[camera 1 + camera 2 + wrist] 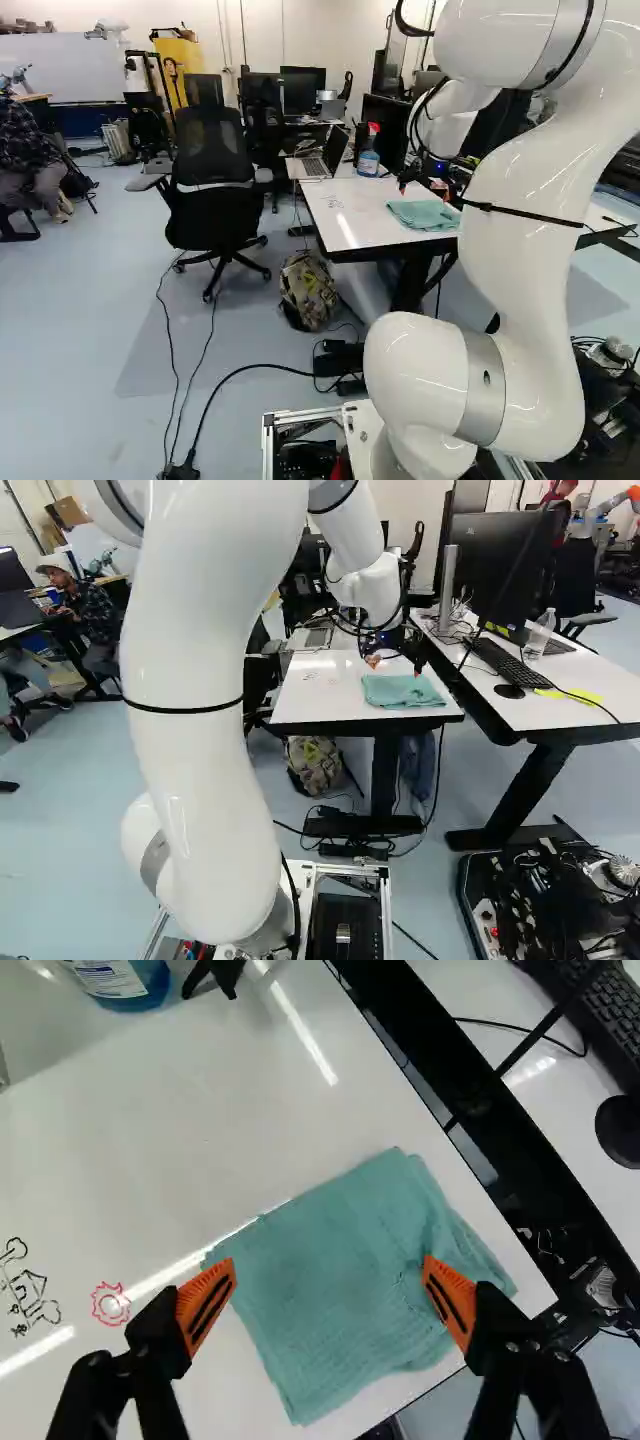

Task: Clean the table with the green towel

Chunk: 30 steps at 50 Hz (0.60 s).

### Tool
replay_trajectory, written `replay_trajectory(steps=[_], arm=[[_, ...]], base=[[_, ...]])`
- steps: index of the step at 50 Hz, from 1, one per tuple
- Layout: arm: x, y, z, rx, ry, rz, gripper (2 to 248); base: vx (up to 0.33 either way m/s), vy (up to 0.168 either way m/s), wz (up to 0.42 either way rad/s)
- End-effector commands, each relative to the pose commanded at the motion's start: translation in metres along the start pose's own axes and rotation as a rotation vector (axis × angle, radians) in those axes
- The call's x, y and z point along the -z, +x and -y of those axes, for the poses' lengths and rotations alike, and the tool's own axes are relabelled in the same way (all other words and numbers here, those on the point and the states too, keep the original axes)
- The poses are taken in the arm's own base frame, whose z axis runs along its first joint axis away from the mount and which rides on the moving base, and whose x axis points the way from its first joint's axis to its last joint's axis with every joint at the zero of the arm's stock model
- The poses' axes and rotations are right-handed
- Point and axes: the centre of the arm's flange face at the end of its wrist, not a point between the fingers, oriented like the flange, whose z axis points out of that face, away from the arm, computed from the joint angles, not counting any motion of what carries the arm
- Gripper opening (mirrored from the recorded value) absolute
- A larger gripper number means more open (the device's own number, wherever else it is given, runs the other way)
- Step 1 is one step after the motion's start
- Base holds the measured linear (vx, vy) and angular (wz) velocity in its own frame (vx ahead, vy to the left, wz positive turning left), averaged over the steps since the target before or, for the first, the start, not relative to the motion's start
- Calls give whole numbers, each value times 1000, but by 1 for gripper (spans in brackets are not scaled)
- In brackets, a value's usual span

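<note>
Green towel (335, 1280): folded into a flat, slightly rumpled pad; lying on the white tabletop (310, 695), close to the corner nearest the base.
Gripper (396, 664): released, with nothing grasped; poised above the towel, fingers spread wide, one over the cloth and the other just beside its edge.
Tabletop: glossy, streaked with bright reflections; marked beside the gripper with a red gear doodle (111, 1304) and a black line drawing (30, 1295).
Far end: crowded with an open laptop (322, 165) and a blue spray bottle (368, 160) with a red nozzle.
Neighbouring desk (590, 705): set alongside at the right of the right base view; holding a black keyboard (515, 666), mouse (509, 691), clear bottle (540, 637) and large monitor (495, 570).
Floor (90, 330): pale blue-grey; bearing a camouflage backpack (308, 292) by the table and, at the left of the left base view, a black mesh office chair (212, 150).
</note>
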Motion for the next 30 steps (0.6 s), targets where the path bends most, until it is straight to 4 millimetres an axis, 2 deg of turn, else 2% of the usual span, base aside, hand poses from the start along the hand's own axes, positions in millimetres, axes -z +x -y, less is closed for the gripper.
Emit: replay_trajectory(steps=[23,30], arm=[[-35,-1,-7,-10,-5,43,247],[-35,-1,-7,-10,-5,43,247]], base=[[0,0,0],[0,0,0]])
